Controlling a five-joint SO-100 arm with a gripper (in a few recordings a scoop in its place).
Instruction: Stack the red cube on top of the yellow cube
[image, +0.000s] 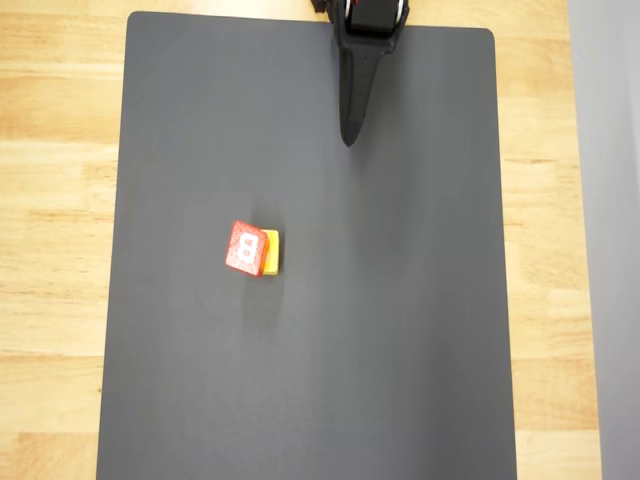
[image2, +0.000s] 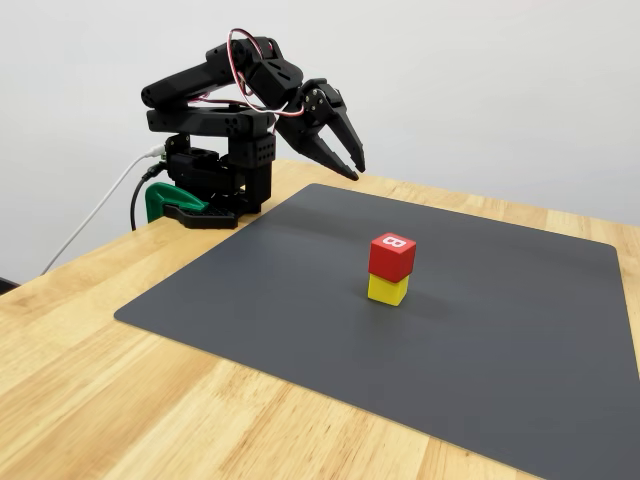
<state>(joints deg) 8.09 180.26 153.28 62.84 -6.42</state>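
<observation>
- Resting flat on the wooden table (image2: 120, 400), the dark mat (image2: 480, 330) is the landmark for everything else, and the stack sits near the mat's middle.
- At the mat's far edge, the arm (image2: 215, 120) sits folded over its base, well apart from the stack; by the look of it, the placing is done and the step in hand is just a clean retreat.
- To do that well, the arm should stay high and keep clear of the mat's centre, since any sweep low over the mat could topple the pile.
- Over the mat's far edge hangs the gripper (image2: 350, 160), nothing between its jaws; the fixed view shows the fingertips slightly apart, so it reads as open and empty.
- On the mat, the red cube (image2: 392, 256) sits on top of the yellow cube (image2: 388, 289), touching it, with its white "B" facing up.
- From the side, the fixed view proves the height: red clearly above yellow, and it also shows the gap at the jaw tips.
- Looking straight down, the overhead view adds the alignment: the red cube (image: 246, 248) is twisted and offset, leaving a yellow (image: 271, 252) strip bare on the picture's right, while the gripper (image: 350, 125) reads there as one dark point.
</observation>
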